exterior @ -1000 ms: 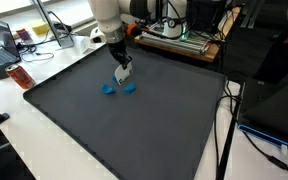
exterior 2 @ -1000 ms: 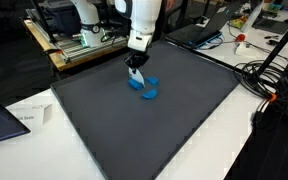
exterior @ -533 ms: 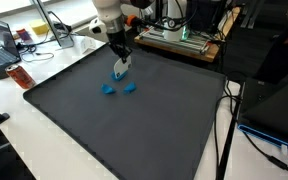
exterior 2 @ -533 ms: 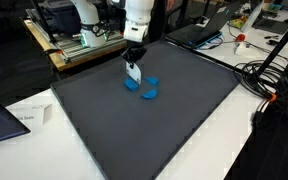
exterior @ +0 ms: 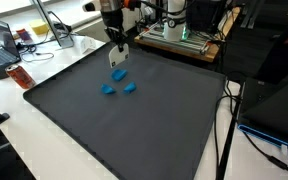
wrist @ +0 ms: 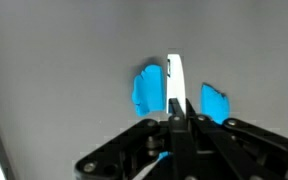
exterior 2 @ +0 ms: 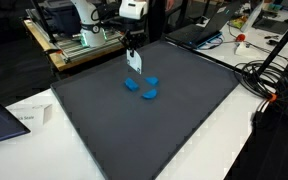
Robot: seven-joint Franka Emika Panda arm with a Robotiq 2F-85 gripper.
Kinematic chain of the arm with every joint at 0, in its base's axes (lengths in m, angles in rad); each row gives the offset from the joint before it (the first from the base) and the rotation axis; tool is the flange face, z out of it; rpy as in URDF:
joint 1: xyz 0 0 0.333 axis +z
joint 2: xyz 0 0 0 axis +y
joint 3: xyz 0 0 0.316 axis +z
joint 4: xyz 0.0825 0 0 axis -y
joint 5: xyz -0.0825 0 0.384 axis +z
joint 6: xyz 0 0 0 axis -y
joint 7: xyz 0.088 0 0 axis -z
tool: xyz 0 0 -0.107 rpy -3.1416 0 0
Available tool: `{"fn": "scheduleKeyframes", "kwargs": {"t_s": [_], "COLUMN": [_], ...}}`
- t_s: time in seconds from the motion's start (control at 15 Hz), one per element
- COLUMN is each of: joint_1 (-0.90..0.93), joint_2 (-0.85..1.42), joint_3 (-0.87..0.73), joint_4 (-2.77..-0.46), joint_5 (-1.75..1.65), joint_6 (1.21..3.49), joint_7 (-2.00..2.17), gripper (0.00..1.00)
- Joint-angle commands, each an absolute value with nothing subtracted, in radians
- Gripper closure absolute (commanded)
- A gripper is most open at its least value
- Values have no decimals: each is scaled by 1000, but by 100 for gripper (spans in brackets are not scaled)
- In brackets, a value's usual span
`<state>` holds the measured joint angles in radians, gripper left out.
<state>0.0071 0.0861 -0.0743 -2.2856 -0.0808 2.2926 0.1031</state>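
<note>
I find the jaws closed tight on a thin white piece (wrist: 175, 80). The wrist view shows it edge-on as a narrow upright strip with a blue tint along one side, standing out past the tips. In both exterior views the jaws point straight down from the arm (exterior: 111, 12) and the thin white piece (exterior: 118, 58) (exterior 2: 134, 63) hangs clear of the dark mat (exterior: 134, 130), touching nothing beneath it. Below it, on the mat, lie small blue blocks (exterior: 107, 88), near one another but apart. In the wrist view I count three of them, one (wrist: 149, 90) just beside the strip, another on the opposite side, and a sliver of the third between the gripper parts. In an exterior view I make out three blue patches (exterior 2: 131, 85), (exterior 2: 151, 81) and (exterior 2: 149, 94), though they are too small to tell their shape. The cluster sits toward the far part of the mat, close to the robot's base. The mat covers most of the white surface (exterior 2: 224, 140), whose bare margin shows along the near edges. Cables (exterior 2: 269, 80) trail over one corner of the surface, well apart from the blocks
</note>
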Motion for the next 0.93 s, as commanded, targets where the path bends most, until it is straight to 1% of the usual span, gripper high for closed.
{"fn": "scheduleKeyframes", "kwargs": {"t_s": [0.0,0.33,0.87], "joint_1": [1,36,136], "joint_2": [78,117,265], "joint_3": [-61,-31,-1], "joint_4": [-2215,-2078,-1847], "joint_5": [-89,-137,-302], "joint_6": [2140,1968,1798], "joint_7": [197,394,896], "gripper": [99,99,99]}}
